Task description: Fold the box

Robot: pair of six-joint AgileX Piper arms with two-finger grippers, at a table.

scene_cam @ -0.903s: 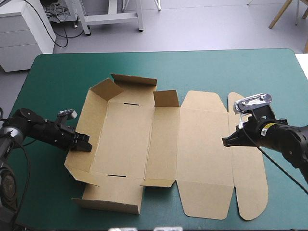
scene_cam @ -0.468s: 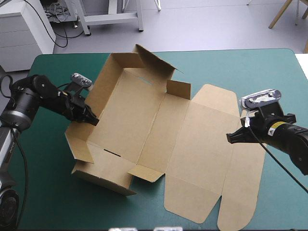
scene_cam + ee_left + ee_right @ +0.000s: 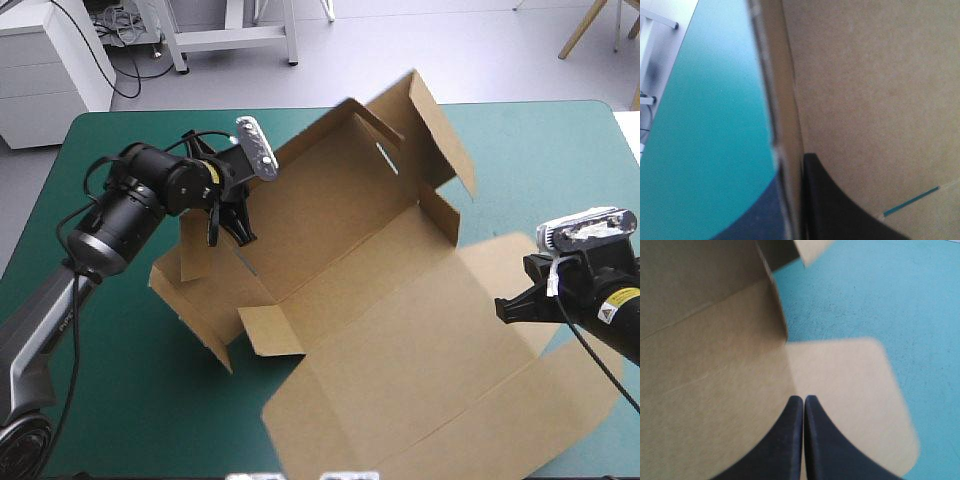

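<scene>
- The box point(image 3: 400, 320) lies across the middle of the desk point(image 3: 110, 400), turned at a slant, its brown board partly folded.
- Its tray end points toward the far left and is tipped up off the teal-green cover, with the side walls standing and a tall flap point(image 3: 435, 125) raised at the far end.
- The lid point(image 3: 430, 400) spreads wide and open toward the desk's near right corner.
- The left claw point(image 3: 218, 222) is clamped on the tray's left wall point(image 3: 195, 250). In the left wrist view one black finger lies against the inner face and the other shows dark on the outer side, with the board's edge between them.
- The right claw point(image 3: 803, 399) is closed, its two black fingers meeting in a point over a pale rounded flap point(image 3: 850, 390) at the lid's right edge.
- It is hard to tell whether those tips press on that rounded flap or only hover just above it.
- The two claws are well apart, one at each end of the box.
</scene>
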